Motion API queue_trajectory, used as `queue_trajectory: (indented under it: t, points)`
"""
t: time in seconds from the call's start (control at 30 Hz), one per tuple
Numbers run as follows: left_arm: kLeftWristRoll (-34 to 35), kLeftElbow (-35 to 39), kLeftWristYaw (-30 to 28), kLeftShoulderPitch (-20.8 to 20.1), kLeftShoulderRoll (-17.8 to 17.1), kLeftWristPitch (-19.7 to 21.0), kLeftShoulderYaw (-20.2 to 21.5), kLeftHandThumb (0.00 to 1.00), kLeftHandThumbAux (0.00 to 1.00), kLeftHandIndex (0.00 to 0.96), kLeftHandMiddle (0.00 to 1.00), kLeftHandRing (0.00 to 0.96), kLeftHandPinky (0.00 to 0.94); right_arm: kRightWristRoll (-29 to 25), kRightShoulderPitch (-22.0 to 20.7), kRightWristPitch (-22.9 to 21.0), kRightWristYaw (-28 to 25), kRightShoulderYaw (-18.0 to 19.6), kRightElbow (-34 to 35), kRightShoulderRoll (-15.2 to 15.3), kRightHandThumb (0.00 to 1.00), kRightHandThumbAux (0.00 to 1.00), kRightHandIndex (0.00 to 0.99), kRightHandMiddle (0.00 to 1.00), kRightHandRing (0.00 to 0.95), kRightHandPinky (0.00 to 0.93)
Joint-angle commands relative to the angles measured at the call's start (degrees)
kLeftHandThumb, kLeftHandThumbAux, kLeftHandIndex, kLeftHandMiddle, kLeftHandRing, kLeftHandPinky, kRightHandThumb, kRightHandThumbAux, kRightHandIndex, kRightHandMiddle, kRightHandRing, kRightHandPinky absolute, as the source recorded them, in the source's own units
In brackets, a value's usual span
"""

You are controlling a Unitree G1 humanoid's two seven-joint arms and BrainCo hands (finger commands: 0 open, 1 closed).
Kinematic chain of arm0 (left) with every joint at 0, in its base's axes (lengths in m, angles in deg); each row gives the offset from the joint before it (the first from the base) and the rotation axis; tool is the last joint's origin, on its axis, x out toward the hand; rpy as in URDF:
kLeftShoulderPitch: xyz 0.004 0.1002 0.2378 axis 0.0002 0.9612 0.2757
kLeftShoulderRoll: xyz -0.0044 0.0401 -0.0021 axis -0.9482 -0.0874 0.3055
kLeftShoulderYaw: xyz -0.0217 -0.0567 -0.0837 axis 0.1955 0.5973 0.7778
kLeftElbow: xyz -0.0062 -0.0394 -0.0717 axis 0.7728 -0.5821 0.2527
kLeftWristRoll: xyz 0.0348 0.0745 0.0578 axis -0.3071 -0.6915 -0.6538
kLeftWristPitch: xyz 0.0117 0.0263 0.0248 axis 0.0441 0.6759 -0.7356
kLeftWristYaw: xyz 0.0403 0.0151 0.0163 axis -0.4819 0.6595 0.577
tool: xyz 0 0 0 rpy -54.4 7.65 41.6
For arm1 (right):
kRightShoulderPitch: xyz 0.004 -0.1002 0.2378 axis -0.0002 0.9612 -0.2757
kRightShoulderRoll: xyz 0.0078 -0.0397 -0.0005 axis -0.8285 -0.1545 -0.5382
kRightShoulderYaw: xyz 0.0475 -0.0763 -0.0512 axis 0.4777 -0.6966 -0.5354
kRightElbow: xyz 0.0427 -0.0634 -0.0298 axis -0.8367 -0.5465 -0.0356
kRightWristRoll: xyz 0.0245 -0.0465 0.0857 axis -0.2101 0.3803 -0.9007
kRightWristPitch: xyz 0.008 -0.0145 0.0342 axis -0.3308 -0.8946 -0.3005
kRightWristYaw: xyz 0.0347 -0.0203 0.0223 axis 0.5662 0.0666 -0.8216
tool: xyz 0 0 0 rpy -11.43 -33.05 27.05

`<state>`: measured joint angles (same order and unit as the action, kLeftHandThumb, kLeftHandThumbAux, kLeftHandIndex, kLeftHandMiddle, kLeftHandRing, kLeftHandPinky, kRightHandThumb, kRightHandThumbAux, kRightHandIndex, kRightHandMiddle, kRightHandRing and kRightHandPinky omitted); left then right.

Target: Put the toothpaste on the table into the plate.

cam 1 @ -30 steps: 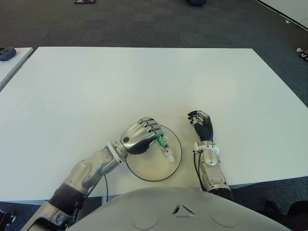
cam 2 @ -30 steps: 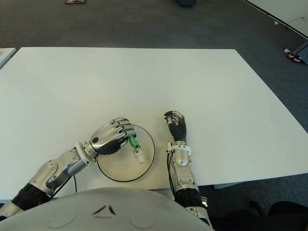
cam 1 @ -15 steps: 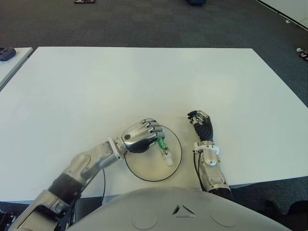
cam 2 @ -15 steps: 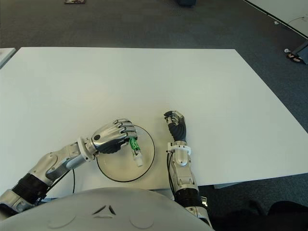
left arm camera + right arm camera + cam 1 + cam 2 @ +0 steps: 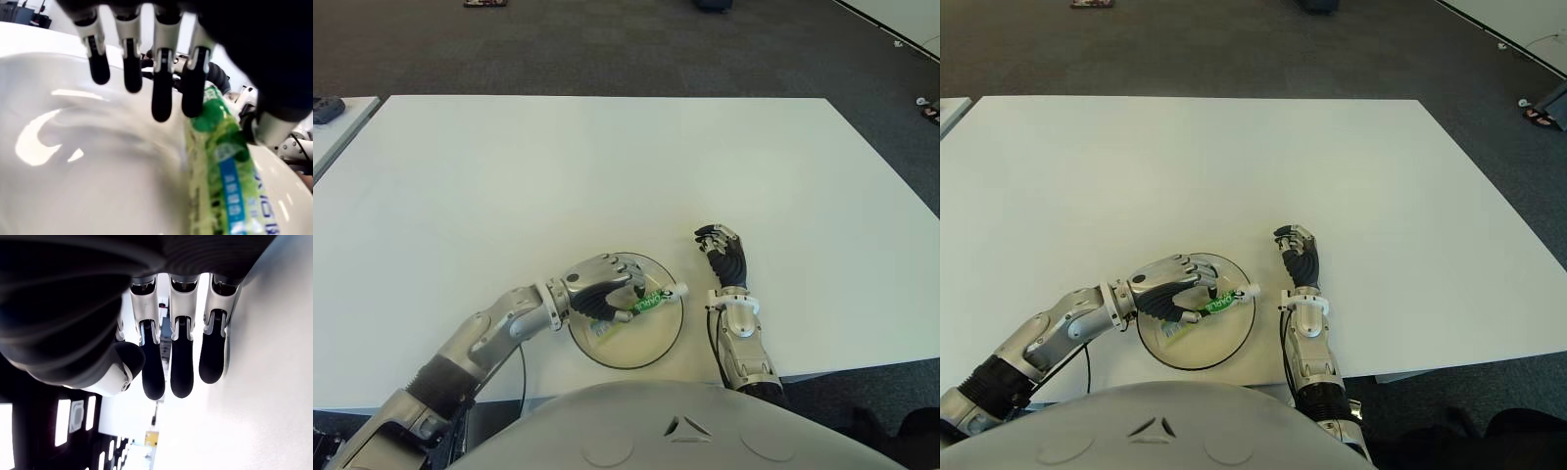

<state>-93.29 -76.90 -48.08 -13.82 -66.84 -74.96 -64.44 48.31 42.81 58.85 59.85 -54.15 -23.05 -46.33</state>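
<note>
The green and white toothpaste tube lies in the round white plate, its white cap toward the plate's right rim. My left hand hovers over the plate's left half, open, its fingers still bent, curving down by the tube and not wrapped round it. My right hand shows just to the right of the plate, fingers loosely bent, holding nothing.
The white table stretches wide behind and to both sides of the plate. Its front edge runs just below the plate. A second table's corner with a dark object shows at far left. Dark carpet lies beyond.
My left hand has opened and turned over the plate. The toothpaste has left its grip and swung from cap-down to lying flat in the plate. The right hand has not moved.
</note>
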Motion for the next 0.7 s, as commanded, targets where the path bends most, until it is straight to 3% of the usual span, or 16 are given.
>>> queue_trajectory:
  t: [0.03,0.7]
  points:
    - [2.3,0.3,-3.1,-0.4,-0.4,1.5,0.6,0.262,0.462,0.011,0.006,0.004,0.003,0.5,0.4,-1.6,0.1,-0.1,-1.0,-0.1,0.708,0.731,0.425,0.458,0.449,0.460]
    - [5.3,-1.0,-3.3,-0.6,0.4,-1.4,1.6,0.236,0.331,0.000,0.000,0.000,0.000,0.9,0.5,-1.4,0.2,-0.2,-1.0,0.3,0.707,0.731,0.425,0.458,0.453,0.468]
